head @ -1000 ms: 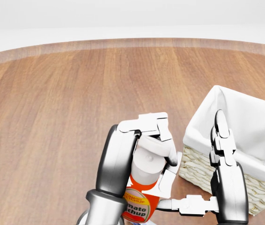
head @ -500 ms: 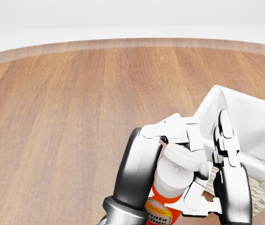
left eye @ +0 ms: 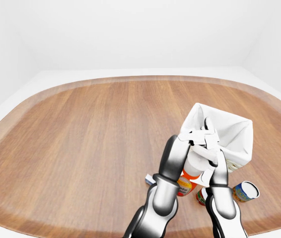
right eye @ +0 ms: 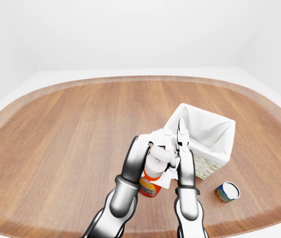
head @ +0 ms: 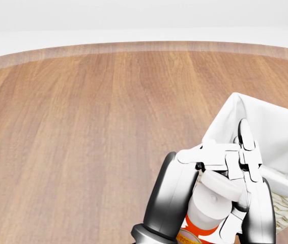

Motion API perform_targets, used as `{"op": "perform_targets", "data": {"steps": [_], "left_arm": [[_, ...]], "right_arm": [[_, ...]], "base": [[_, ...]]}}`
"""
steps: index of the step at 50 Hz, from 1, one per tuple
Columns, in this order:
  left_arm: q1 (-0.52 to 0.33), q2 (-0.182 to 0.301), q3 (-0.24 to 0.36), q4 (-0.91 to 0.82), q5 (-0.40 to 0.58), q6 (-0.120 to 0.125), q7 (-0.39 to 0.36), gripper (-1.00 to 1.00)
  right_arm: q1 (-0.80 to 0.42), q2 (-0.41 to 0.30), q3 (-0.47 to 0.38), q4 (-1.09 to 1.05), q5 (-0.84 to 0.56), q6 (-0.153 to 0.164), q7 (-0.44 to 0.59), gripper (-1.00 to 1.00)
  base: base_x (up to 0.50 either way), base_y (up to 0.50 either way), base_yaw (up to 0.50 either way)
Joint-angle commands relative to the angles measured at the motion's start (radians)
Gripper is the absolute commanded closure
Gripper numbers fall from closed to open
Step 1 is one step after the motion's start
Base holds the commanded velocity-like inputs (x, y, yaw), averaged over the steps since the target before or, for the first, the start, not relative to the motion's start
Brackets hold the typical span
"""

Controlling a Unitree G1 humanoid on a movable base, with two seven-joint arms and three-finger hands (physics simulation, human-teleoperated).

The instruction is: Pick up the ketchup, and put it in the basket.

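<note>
The ketchup bottle [head: 208, 207], white-capped with an orange-red label, hangs tilted above the wooden table [right eye: 71, 129]. My left hand [head: 219, 170] is shut on it, fingers curled over the cap and shoulder. Just to its right in the head view stands the wicker basket [right eye: 206, 118] with a white cloth liner; the bottle is beside its near-left corner, outside the rim. My right hand [head: 246, 152] stands upright between bottle and basket, fingers stretched out and open, holding nothing.
A small tin can [right eye: 227, 191] with a blue label lies on the table right of my right arm, below the basket. A red and green can [left eye: 200, 197] shows behind my right forearm. A small white-blue object [left eye: 149, 179] lies left of my left arm.
My left hand has carried the ketchup to the right, up against the basket's corner and my right hand. The right hand has stayed almost still.
</note>
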Motion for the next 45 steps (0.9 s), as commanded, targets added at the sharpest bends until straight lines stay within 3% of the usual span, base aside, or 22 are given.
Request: {"op": "perform_targets", "data": {"steps": [1,8,9,10,13,15,16,34,41,45], "left_arm": [[0.009,-0.006,-0.04,-0.001,-0.008,0.0,0.036,1.0],[0.009,-0.006,-0.046,0.005,-0.01,0.0,0.041,1.0],[0.009,-0.005,-0.045,0.005,-0.01,0.0,0.041,1.0],[0.01,-0.005,-0.044,0.004,-0.011,0.0,0.041,1.0],[0.009,-0.005,-0.042,0.002,-0.012,0.0,0.04,0.97],[0.007,-0.007,-0.042,0.004,-0.006,0.0,0.044,0.07],[0.007,-0.007,-0.041,0.006,-0.007,0.0,0.043,-1.0],[0.014,0.013,-0.028,-0.021,-0.009,0.0,0.039,-1.0],[0.033,0.067,0.018,-0.132,-0.003,0.0,0.005,-1.0],[0.053,0.111,0.074,-0.203,-0.017,0.0,-0.015,-1.0]], "right_arm": [[0.0,-0.001,-0.001,0.0,0.002,-0.001,0.001,-1.0],[-0.005,0.002,-0.015,0.012,-0.004,-0.003,-0.009,-1.0],[0.001,0.001,-0.017,0.006,0.011,-0.012,0.002,0.16],[0.007,0.001,-0.018,0.002,0.016,-0.019,0.005,1.0],[0.005,0.002,-0.018,0.003,0.022,-0.02,0.012,1.0],[0.005,0.002,-0.014,0.003,0.014,-0.019,0.009,1.0],[0.004,0.003,-0.016,0.004,0.014,-0.019,0.007,1.0],[0.005,0.002,-0.013,0.013,0.01,-0.03,0.003,1.0],[0.003,0.002,-0.011,0.018,0.007,-0.031,0.002,1.0],[0.002,0.002,-0.007,0.022,0.005,-0.033,0.002,1.0]], "base": [[0.0,0.0,0.0],[0.0,0.0,0.0],[0.0,0.0,0.0],[0.0,0.0,0.0],[0.0,0.0,0.0],[0.0,0.0,0.0],[0.0,0.0,0.0],[0.0,0.0,0.0],[0.0,0.0,0.0],[0.0,0.0,0.0]]}}
